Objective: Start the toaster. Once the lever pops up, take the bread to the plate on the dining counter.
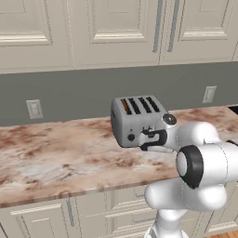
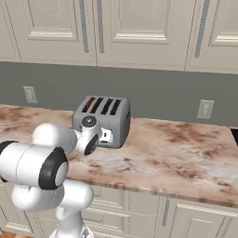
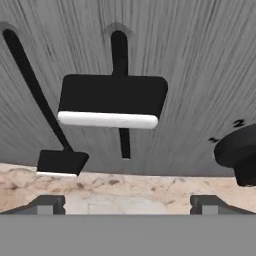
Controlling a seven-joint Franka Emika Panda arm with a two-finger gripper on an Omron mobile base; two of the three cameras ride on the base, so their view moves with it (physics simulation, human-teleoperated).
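Toaster (image 1: 137, 120) sits on marble tabletop (image 1: 56, 158) near the grey back wall, w/ bread (image 1: 125, 106) down in its leftmost slot. Pincer (image 3: 127, 202) is released, jaws spread wide, right up at the toaster's front. Nearest lever (image 3: 111, 102) sits partway up its slot; second lever (image 3: 61, 163) lower, near the tabletop. Knob (image 3: 239, 152) off to one side.

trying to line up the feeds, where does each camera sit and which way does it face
Left base view: behind the arm to its left, facing the toaster on the marble worktop; arm rises lower right.
Right base view: behind the arm to its right, facing the same toaster and worktop; arm rises lower left.
Hand view: on the hand, close on the toaster front, lever and knob; open claw at bottom.
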